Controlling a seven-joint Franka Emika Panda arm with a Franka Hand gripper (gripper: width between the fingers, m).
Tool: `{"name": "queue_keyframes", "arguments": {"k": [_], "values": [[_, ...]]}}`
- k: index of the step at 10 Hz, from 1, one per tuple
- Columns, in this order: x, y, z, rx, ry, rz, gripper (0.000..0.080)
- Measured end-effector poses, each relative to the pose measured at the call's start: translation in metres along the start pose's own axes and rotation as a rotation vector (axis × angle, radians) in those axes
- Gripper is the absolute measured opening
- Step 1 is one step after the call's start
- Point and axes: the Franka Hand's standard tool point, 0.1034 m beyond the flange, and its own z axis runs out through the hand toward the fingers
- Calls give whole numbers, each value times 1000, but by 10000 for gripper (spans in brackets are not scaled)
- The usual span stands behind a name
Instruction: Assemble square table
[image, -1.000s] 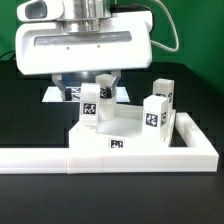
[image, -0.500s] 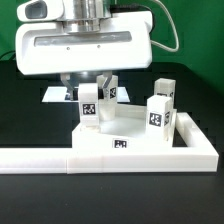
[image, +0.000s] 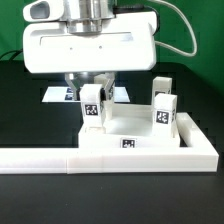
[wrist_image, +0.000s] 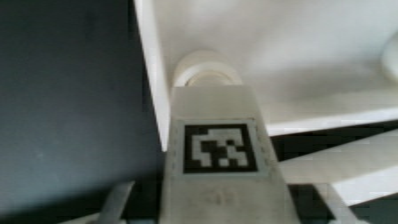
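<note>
We see the gripper (image: 93, 92) clamped on a tagged leg (image: 92, 108), holding it upright over the tabletop (image: 130, 132). Below the fingers (wrist_image: 125, 200), the leg's (wrist_image: 219, 130) far end meets the tabletop (wrist_image: 302, 50). Two more legs (image: 163, 108) stand well off to the exterior view's right.

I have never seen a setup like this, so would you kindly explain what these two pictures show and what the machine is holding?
This is a single robot arm with a two-finger gripper, building a small square table. One picture comes from a camera off the arm; the other looks down from the wrist along the held part. On the black surface lies the white tabletop inside a low white L-shaped wall. Two tagged legs stand on it at the exterior view's right. The fingers grip another tagged leg standing on the tabletop. A marker board lies behind.
</note>
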Motion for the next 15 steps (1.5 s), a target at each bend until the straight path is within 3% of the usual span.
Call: {"name": "queue_keyframes", "arguments": {"k": [9,13,14,15], "values": [[-7,-20,4,28,27,789,290],[-8,-22,4,38,19,872,290],[-8,-22,4,37,19,830,470],[-7,-22,4,37,20,784,586]]}}
